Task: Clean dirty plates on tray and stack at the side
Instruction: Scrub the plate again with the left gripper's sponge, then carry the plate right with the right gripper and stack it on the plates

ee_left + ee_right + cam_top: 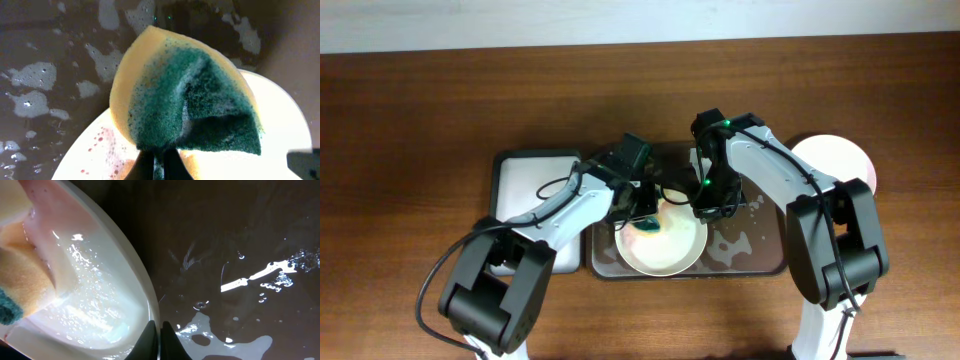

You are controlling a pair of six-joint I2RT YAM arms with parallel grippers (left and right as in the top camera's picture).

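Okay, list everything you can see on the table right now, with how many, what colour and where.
plate on the tray: one, white, wet, red specks, front middle of the tray
second plate: one, pale white, on the table right of the tray
tray: one, dark brown, centre, sudsy
sponge: one, yellow and green, against the plate on the tray
white tray: one, dark rim, left of the tray
table: one, brown wood
left gripper: black, shut on the sponge
right gripper: black, pinching that plate's rim
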